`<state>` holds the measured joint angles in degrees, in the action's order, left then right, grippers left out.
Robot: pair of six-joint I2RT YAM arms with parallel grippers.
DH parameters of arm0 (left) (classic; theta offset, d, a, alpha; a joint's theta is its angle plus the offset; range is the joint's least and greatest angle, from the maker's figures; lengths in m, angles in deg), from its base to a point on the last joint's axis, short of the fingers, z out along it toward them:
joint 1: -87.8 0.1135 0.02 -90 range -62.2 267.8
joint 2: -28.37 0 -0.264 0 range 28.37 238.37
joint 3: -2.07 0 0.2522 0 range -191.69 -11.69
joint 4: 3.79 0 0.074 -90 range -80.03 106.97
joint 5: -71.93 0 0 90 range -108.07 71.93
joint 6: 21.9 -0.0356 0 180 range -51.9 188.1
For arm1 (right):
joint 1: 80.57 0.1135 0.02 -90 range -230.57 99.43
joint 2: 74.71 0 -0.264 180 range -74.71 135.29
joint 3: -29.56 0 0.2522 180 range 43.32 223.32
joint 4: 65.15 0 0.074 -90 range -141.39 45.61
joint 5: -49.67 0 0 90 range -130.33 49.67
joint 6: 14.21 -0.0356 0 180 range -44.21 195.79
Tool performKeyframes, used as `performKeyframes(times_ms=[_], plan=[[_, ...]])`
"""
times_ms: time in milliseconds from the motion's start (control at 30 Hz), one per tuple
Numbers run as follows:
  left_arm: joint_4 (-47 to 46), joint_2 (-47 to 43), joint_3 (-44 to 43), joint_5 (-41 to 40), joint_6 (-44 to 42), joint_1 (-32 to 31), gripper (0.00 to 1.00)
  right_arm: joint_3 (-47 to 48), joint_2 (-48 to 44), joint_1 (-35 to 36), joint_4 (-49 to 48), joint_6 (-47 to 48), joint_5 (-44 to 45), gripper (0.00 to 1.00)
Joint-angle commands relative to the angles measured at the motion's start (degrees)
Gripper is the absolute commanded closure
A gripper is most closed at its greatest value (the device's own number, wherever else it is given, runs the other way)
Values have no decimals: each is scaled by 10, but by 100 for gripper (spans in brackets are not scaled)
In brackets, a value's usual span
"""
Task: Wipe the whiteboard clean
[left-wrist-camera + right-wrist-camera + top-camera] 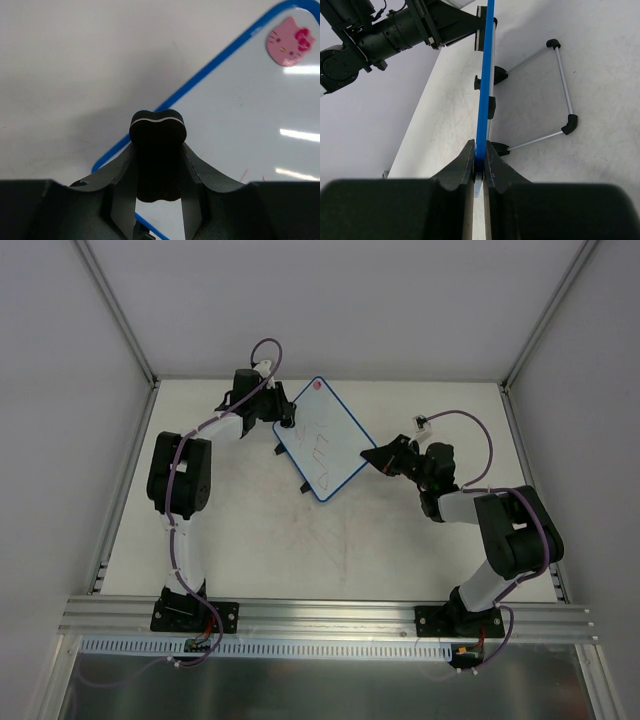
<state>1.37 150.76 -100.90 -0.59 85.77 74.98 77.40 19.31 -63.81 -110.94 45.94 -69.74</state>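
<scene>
The whiteboard (322, 437) has a blue frame and a pink sticker (289, 41) at its far corner, with faint red marks on its face. It stands tilted off the table on a wire stand (555, 95). My right gripper (372, 457) is shut on the board's right edge, seen edge-on in the right wrist view (483, 100). My left gripper (285, 420) is shut on the black bone-shaped eraser (158, 150), which sits at the board's left edge (200, 75).
Aluminium rails run along the table's sides (125, 470) and near edge (330, 615). Grey walls enclose the table. The left arm (395, 30) shows beyond the board in the right wrist view.
</scene>
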Motion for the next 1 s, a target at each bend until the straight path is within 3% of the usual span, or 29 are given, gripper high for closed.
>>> performKeyframes(times_ms=[0,367,767,967], plan=[[-17,-36,39,49,-32,-55,95,14,-10,13,-8,35,-28,100],[-57,-84,91,106,-87,-128,94,18,-9,14,-7,34,-30,100],[-36,-87,86,159,-166,-186,95,19,-9,13,-8,35,-33,100],[-1,-84,78,149,-200,-199,95,18,-10,14,-8,34,-31,100]])
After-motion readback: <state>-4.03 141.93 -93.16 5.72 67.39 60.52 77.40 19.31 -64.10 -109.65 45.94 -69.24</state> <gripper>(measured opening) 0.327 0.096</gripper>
